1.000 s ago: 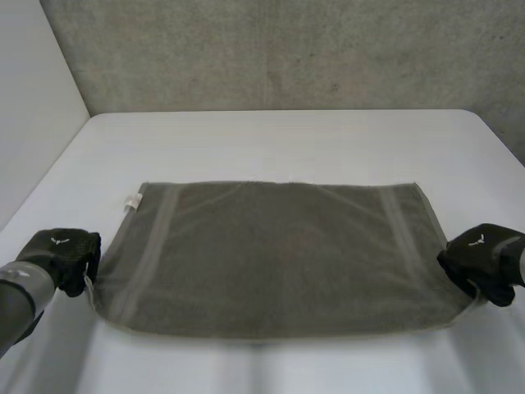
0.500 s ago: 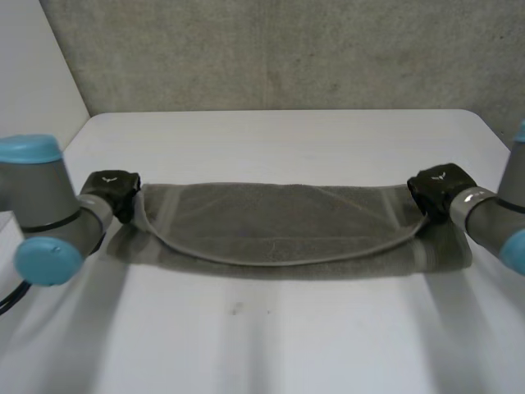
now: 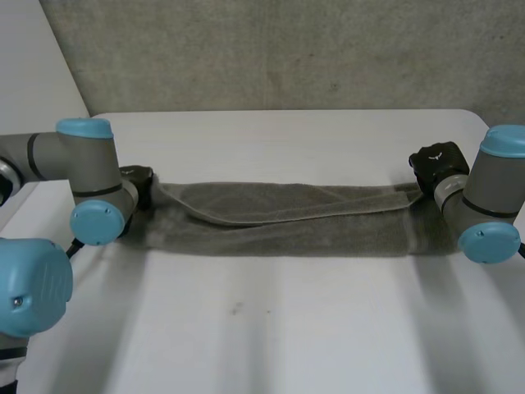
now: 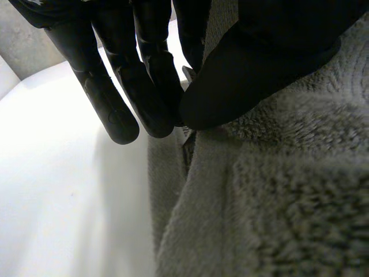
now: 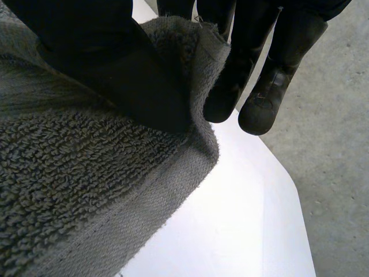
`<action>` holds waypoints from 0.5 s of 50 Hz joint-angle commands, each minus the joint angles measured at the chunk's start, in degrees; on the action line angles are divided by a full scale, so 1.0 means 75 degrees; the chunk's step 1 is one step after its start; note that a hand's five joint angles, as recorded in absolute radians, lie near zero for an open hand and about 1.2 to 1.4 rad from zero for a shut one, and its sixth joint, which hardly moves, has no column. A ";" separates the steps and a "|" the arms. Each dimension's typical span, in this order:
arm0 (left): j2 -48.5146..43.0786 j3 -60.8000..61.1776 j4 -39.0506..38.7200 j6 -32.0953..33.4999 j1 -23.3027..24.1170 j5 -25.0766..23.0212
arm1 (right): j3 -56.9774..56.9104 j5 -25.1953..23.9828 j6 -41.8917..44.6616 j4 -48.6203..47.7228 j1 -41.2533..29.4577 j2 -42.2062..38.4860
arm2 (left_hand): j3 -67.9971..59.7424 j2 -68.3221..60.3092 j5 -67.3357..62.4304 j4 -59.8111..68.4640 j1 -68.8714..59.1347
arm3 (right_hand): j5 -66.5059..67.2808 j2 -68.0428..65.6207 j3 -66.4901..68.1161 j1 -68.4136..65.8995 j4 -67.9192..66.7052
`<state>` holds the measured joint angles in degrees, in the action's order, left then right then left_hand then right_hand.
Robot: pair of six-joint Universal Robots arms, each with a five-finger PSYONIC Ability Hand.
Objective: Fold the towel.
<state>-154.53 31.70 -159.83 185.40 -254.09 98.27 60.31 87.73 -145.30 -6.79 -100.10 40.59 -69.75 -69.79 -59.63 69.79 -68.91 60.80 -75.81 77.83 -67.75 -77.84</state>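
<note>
Pinching the towel (image 3: 283,226) at its ends, the left hand (image 3: 136,180), mid-left, and right hand (image 3: 435,162), mid-right, stretch its upper layer. Tension likely keeps the fold square on the counter (image 3: 271,328).

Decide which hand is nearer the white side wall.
Left. The left hand pinches the end of the towel next to the wall; the right hand pinches the opposite end, far from it.

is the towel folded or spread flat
Folded: the towel lies doubled, one layer over the other, left hand and right hand pinching its ends.
</note>
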 commanded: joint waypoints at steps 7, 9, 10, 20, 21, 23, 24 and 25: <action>0.0166 0.0319 -0.0590 -0.0052 0.0198 0.0023 | -0.0015 -0.0154 -0.0478 -0.0572 0.0011 0.0037 | -0.1367 -0.1361 -0.1383 0.1361 -0.1478 | 0.1227 -0.0558 0.0289 -0.1634 -0.0288; 0.0225 0.0449 -0.0791 -0.0052 0.0210 0.0011 | -0.0119 -0.0154 -0.0501 -0.0642 0.0011 0.0002 | -0.1367 -0.1361 -0.1383 0.1361 -0.1478 | 0.1227 -0.0558 0.0289 -0.1634 -0.0288; 0.0295 0.0588 -0.1023 -0.0052 0.0210 0.0011 | -0.0120 -0.0154 -0.0501 -0.0642 0.0011 0.0002 | -0.1367 -0.1361 -0.1383 0.1361 -0.1478 | 0.1227 -0.0558 0.0289 -0.1634 -0.0288; 0.1092 0.2217 -0.2899 0.0018 0.0199 -0.0024 | -0.0436 -0.0095 -0.0501 -0.0630 -0.0001 -0.0302 | -0.1367 -0.1361 -0.1383 0.1361 -0.1478 | 0.1227 -0.0558 0.0289 -0.1634 -0.0288; 0.1092 0.2218 -0.2900 0.0018 0.0198 -0.0024 | -0.0437 -0.0095 -0.0501 -0.0630 -0.0001 -0.0303 | -0.1367 -0.1361 -0.1383 0.1361 -0.1478 | 0.1227 -0.0558 0.0289 -0.1634 -0.0288; 0.1104 0.2335 -0.3005 0.0030 0.0187 -0.0012 | -0.0530 -0.0037 -0.0513 -0.0619 -0.0001 -0.0384 | -0.1367 -0.1361 -0.1383 0.1361 -0.1478 | 0.1227 -0.0558 0.0289 -0.1634 -0.0288; 0.1104 0.2335 -0.3006 0.0030 0.0187 -0.0012 | -0.0530 -0.0037 -0.0513 -0.0618 -0.0001 -0.0385 | -0.1367 -0.1361 -0.1383 0.1361 -0.1478 | 0.1227 -0.0558 0.0289 -0.1634 -0.0288; 0.1092 0.2335 -0.2994 0.0030 0.0152 -0.0001 | -0.0565 -0.0002 -0.0513 -0.0607 -0.0001 -0.0408 | -0.1367 -0.1361 -0.1383 0.1361 -0.1478 | 0.1227 -0.0558 0.0289 -0.1634 -0.0288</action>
<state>-147.22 46.44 -179.57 185.29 -252.49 98.16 57.33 86.91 -149.12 -11.63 -100.09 38.57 -69.75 -69.80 -59.63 69.79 -68.91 60.80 -75.81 77.83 -67.75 -77.84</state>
